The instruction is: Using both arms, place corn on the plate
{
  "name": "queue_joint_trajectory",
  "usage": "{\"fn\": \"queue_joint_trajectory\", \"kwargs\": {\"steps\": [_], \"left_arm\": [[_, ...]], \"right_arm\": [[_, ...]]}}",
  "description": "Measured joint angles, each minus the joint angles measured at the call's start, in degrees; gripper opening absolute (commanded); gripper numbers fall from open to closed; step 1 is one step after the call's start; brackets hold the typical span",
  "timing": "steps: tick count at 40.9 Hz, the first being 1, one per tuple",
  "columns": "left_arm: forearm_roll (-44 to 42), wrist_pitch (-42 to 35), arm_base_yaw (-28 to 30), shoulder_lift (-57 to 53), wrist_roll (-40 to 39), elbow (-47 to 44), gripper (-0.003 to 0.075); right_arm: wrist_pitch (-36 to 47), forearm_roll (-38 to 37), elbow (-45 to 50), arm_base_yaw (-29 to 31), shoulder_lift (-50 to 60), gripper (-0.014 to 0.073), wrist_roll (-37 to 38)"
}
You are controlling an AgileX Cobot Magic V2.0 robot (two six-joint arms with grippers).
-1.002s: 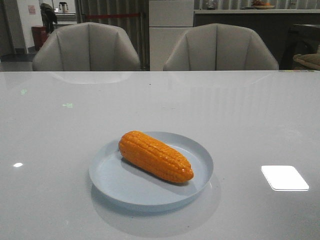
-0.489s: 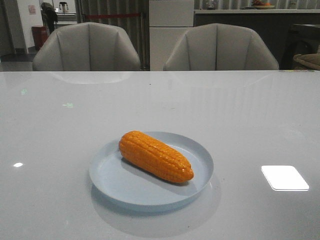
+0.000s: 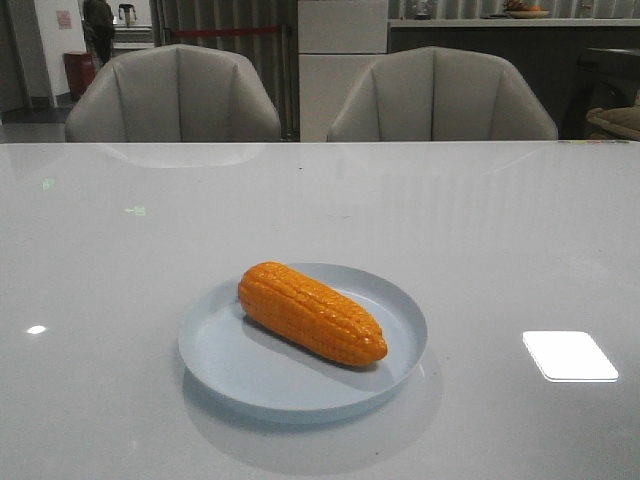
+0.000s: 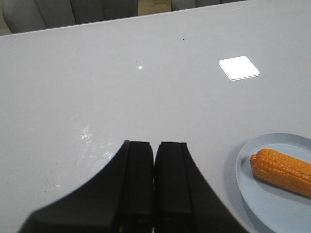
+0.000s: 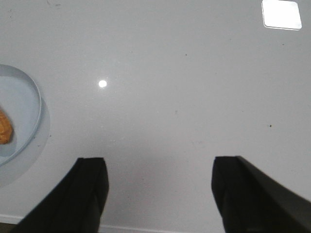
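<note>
The orange corn [image 3: 311, 312] lies on its side in the pale blue plate [image 3: 232, 367] at the middle of the table, thick end to the back left. Neither arm shows in the front view. In the left wrist view my left gripper [image 4: 155, 145] is shut and empty over bare table, with the plate [image 4: 252, 191] and the corn [image 4: 282, 170] off to one side. In the right wrist view my right gripper [image 5: 160, 167] is open and empty over bare table near its front edge, with the plate rim [image 5: 34, 104] and a sliver of corn [image 5: 5, 128] at the picture's edge.
Two grey chairs [image 3: 175, 95] [image 3: 440, 95] stand behind the table's far edge. A bright light reflection [image 3: 568, 355] lies on the glossy white table to the right of the plate.
</note>
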State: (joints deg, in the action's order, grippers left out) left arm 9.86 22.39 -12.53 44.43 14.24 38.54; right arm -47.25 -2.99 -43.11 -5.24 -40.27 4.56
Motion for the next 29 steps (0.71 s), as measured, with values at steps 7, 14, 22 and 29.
{"fn": "queue_joint_trajectory", "kwargs": {"steps": [7,14,22,29], "left_arm": [[-0.74,0.0,0.0,0.88,0.0,0.0,0.0094],[-1.27,0.0,0.0,1.06,0.0,-0.23,0.0094],[-2.33,-0.46,2.81,-3.47,0.03,-4.11,0.0094],[-2.33,-5.61,8.26,-13.25,0.03,-11.47,0.0094]], "right_arm": [[0.0,0.0,0.0,0.0,0.0,0.0561,0.0],[0.0,0.0,0.0,0.0,0.0,0.0561,0.0],[0.0,0.0,0.0,0.0,0.0,0.0561,0.0],[0.0,0.0,0.0,0.0,0.0,0.0561,0.0]]}}
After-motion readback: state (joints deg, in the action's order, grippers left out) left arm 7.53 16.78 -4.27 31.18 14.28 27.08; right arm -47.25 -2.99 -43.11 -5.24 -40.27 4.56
